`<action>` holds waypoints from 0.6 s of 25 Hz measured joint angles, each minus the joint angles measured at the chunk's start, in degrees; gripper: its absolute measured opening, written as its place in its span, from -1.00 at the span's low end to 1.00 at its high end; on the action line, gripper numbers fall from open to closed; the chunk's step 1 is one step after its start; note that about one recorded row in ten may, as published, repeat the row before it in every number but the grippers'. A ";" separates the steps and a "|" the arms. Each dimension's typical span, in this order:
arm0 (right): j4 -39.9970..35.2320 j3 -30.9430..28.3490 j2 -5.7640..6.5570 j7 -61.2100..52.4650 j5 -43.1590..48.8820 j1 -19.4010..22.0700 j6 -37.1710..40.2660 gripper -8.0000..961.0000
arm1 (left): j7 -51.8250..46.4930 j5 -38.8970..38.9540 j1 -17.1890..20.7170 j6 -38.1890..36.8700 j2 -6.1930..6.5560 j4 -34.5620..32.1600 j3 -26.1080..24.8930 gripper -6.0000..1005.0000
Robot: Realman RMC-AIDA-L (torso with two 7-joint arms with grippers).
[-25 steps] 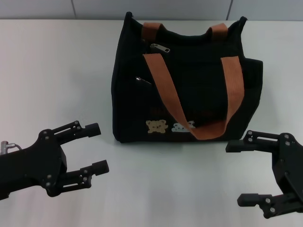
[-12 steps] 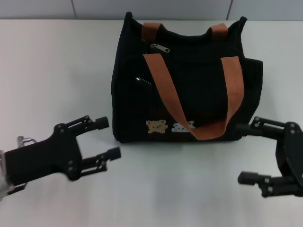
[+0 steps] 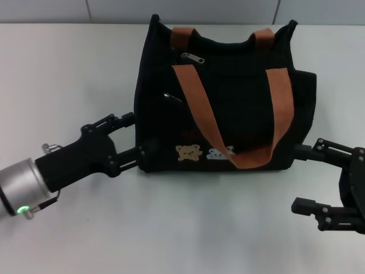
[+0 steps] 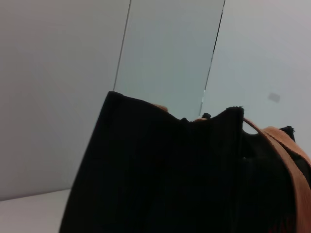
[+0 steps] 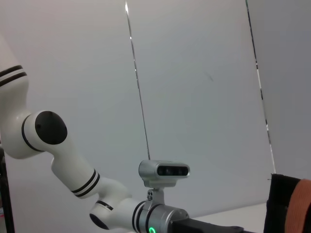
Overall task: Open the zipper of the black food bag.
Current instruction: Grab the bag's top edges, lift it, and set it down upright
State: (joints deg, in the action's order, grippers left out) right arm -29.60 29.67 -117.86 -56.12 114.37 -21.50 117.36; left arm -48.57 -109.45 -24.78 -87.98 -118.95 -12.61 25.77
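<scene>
From the head view, the boxy black fabric food bag [image 3: 219, 97] stands upright on the white bench [image 3: 68, 74], its long top zipper [image 3: 193, 57] apparently shut; the left tool [image 3: 137, 136], spread, brackets the bag's lower corner, probably to steady it, while the right tool [image 3: 308, 178] waits released just beside the opposite side. The left wrist view shows the bag's dark side [image 4: 160, 179] close up and an orange-brown strap. The right wrist view catches an orange-brown strap [image 5: 297, 206] and the left arm [image 5: 146, 216].

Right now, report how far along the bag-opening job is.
Nothing is done yet: the zipper pull sits at the left end of the top of the black food bag, untouched. In hand: the left pincer is open, its fingertips at the bag's lower left corner, and the right pincer is open, its upper finger near the lower right corner. Left: steady the bag, take the pull and draw it along the top.
</scene>
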 joint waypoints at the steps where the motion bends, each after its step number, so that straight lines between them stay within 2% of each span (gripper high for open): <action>1: -0.01 0.00 -0.06 0.00 0.00 0.08 -0.06 0.74 | 0.12 -0.02 -0.44 0.26 -0.03 0.25 0.10 0.43; 5: -0.02 -0.03 -0.20 0.00 -0.01 0.36 -0.16 0.74 | 2.72 -0.40 -3.60 2.90 -0.20 4.18 0.60 0.40; 10: 0.02 -0.01 -0.27 0.00 0.05 0.61 -0.16 0.74 | 5.98 0.81 -3.78 4.82 -0.29 5.75 -0.82 0.38; 13: 0.05 -0.06 -0.28 0.00 0.05 0.99 -0.17 0.74 | 6.94 1.15 -3.51 4.75 -0.28 5.94 -0.93 -0.05; 15: 0.06 -0.06 -0.28 -0.01 0.06 1.02 -0.17 0.74 | 7.02 1.17 -3.48 4.73 -0.25 5.99 -0.94 -0.13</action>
State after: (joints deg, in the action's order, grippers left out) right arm -29.54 29.61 -118.14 -56.12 114.43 -20.49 117.20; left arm -41.55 -108.28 -28.26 -83.24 -119.20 -6.62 24.83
